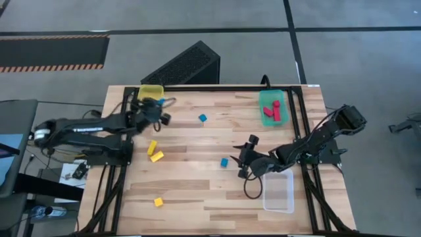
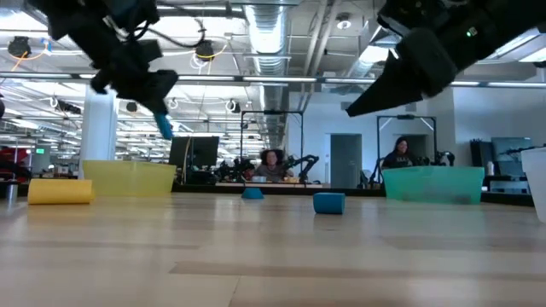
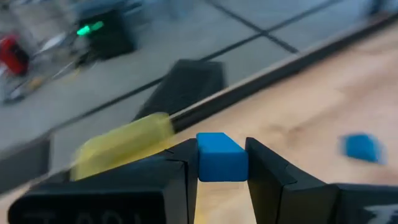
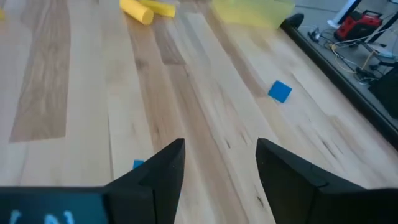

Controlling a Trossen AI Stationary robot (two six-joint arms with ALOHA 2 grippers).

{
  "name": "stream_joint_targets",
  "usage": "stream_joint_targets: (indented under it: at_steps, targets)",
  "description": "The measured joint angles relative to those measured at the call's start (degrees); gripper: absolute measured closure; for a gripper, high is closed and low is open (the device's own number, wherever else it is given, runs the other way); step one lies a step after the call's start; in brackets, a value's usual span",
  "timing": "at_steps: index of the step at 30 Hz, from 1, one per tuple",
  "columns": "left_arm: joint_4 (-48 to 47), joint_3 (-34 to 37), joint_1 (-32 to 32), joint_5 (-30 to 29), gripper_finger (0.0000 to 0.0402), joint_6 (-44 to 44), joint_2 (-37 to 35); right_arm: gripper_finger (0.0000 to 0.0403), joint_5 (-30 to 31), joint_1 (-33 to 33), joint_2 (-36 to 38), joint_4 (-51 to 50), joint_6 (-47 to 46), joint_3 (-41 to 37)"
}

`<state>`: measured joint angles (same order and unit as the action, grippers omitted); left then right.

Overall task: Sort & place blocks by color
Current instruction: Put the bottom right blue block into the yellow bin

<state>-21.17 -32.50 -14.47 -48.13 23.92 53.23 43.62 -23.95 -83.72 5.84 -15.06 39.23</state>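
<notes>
My left gripper (image 1: 160, 109) hovers beside the yellow bin (image 1: 150, 91) at the table's far left and is shut on a blue block (image 3: 221, 157). My right gripper (image 1: 245, 160) is open above the table, just right of a second blue block (image 1: 224, 162), whose corner (image 4: 138, 164) peeks past one finger. A third blue block (image 1: 202, 118) lies on the table farther back. Two yellow blocks (image 1: 154, 151) lie together and one yellow block (image 1: 158, 202) sits near the front edge. Red blocks (image 1: 272, 112) rest in the teal bin (image 1: 263, 100). My left gripper holds the blue block by two opposite side faces (image 3: 205, 163), pinched between the two fingers (image 3: 180, 165). The block's top and front stick out past the fingertips. In the low view the block (image 2: 164, 126) hangs lifted clear of the table, higher than the yellow bin's rim.
A clear bin (image 1: 278, 191) stands at the near right, close to my right arm. A black metal frame (image 1: 217, 87) runs along the table's far edge. The wide middle and near left of the wooden table (image 1: 191, 184) hold only scattered blocks. People sit in the room beyond.
</notes>
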Motion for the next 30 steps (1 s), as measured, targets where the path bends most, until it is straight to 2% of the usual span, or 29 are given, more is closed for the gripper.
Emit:
stream_joint_targets:
  at_steps: [3, 6, 11, 16, 24, 30]
  targets:
    - [0.29, 3.20, -5.57, 1.88, 0.0326, 3.01, -4.48, 0.0191, -0.29, -0.01, 0.00, -1.07, -0.06, -0.20]
    - [1.77, 6.16, -9.84, 3.35, 0.0325, 3.26, -5.82, 0.0196, -0.29, -0.01, 0.00, -0.98, -0.08, -0.20]
    - [1.49, 8.50, -16.84, 4.01, 0.0325, 2.19, -4.29, 0.0202, -1.00, 0.01, 0.00, -1.12, -0.08, -0.20]
    - [2.39, 8.85, -22.67, 8.04, 0.0325, 0.35, -0.98, 0.0208, -3.41, 0.88, -0.02, -0.78, 0.00, -0.20]
    - [5.08, 9.58, -27.18, 11.96, 0.0313, -3.27, 4.08, 0.0216, -5.19, 2.36, -0.02, -1.15, -1.41, -0.20]
    - [5.81, 9.52, -29.01, 12.09, 0.0284, -5.60, 6.02, 0.0220, -6.33, 3.25, -0.02, -1.30, -1.47, -0.20]
